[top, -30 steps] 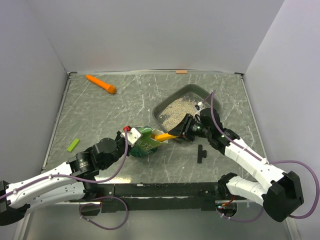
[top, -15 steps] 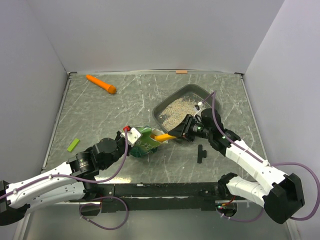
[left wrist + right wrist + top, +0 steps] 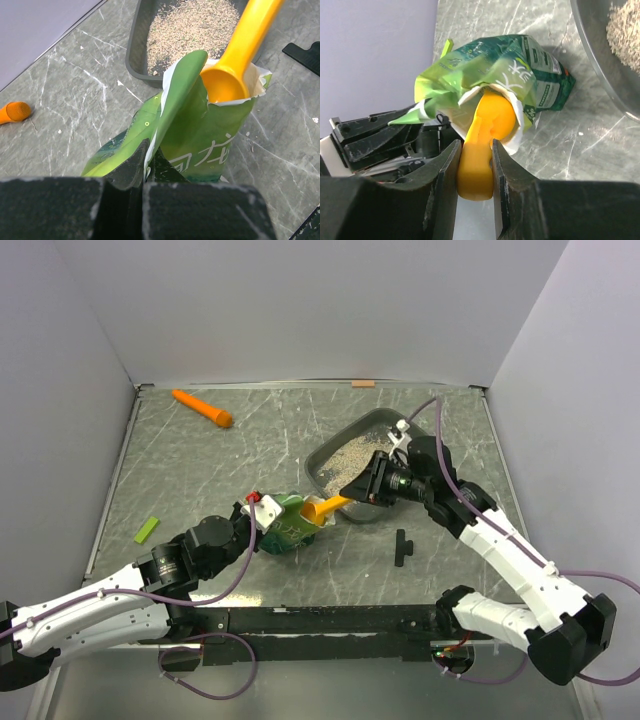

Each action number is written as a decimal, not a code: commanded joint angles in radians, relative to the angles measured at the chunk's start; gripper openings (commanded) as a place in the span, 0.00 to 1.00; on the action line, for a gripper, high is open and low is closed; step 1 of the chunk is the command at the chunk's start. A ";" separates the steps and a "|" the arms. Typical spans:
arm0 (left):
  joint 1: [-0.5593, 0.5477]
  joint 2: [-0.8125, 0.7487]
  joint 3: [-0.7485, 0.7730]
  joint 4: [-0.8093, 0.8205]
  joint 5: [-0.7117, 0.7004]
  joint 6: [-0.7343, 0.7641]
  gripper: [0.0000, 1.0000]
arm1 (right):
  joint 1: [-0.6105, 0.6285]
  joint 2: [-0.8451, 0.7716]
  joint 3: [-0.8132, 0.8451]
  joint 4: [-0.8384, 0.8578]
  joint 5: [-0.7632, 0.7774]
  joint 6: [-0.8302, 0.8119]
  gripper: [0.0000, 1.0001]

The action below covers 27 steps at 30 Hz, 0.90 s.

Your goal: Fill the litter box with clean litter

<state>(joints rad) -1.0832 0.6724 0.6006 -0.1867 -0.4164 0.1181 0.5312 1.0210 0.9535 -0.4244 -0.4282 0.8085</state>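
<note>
The dark grey litter box [image 3: 331,452] sits right of centre and holds a layer of pale beige clean litter [image 3: 350,460]; both also show in the left wrist view, box [image 3: 134,45] and litter [image 3: 192,27]. My left gripper [image 3: 146,167] is shut on the edge of the green bag [image 3: 200,135], holding its mouth open; the bag shows from above [image 3: 285,523]. My right gripper [image 3: 475,167] is shut on the handle of the orange scoop [image 3: 487,130], whose bowl sits in the bag's mouth. The scoop shows from above [image 3: 325,508] and in the left wrist view [image 3: 235,65].
An orange carrot-like object [image 3: 202,407] lies at the back left. A small green strip [image 3: 147,530] lies at the left. A black cross-shaped piece [image 3: 401,547] lies on the table in front of the litter box.
My right arm has lifted and drawn back toward the litter box, raising the scoop's handle and tilting it more steeply, with its bowl still at the bag's mouth. The left arm and bag have not moved.
</note>
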 commanded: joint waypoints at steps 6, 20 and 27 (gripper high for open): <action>0.005 0.007 0.024 -0.050 -0.042 -0.006 0.01 | 0.079 0.105 0.269 -0.174 0.149 -0.163 0.00; 0.006 0.001 0.031 -0.048 -0.101 -0.017 0.01 | 0.223 0.278 0.263 -0.157 0.252 -0.160 0.00; 0.006 -0.008 0.028 -0.043 -0.133 -0.017 0.01 | 0.242 0.327 0.163 -0.015 0.229 -0.085 0.00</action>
<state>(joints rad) -1.0836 0.6754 0.6025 -0.1883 -0.4610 0.1101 0.7643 1.3270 1.1744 -0.4980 -0.2268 0.6949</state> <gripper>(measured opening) 0.012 0.338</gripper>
